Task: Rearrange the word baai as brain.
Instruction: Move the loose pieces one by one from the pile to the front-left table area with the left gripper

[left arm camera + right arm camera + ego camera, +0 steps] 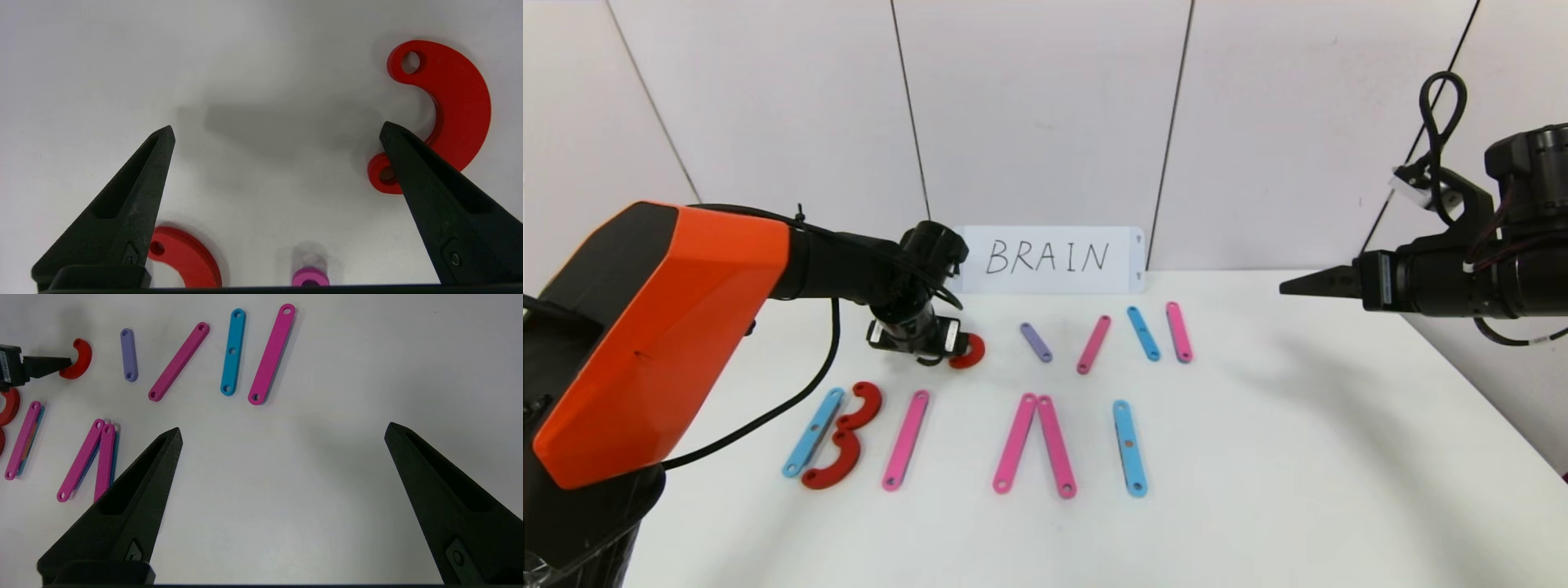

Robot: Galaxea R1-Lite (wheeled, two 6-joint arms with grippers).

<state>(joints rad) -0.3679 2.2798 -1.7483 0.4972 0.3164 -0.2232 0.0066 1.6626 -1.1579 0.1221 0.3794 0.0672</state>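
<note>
The word lies in the front row: a light-blue strip (pixel 813 433) with two red arcs (pixel 848 437) beside it, a pink strip (pixel 905 439), two pink strips (pixel 1035 445) meeting in a peak, and a light-blue strip (pixel 1129 447). My left gripper (pixel 941 353) (pixel 278 132) hangs open just over the table behind that row. One of its fingers (pixel 425 179) overlaps the end of a loose red arc (pixel 969 351) (pixel 457 106), and nothing lies between the fingers. My right gripper (pixel 1294 285) (pixel 284 430) is open, raised above bare table at the right.
Behind the word lie a purple strip (pixel 1036 341), a pink strip (pixel 1094 344), a light-blue strip (pixel 1143 333) and another pink strip (pixel 1178 331). A white card (pixel 1049 259) reading BRAIN leans on the back wall. The table edge (pixel 1486 408) runs along the right.
</note>
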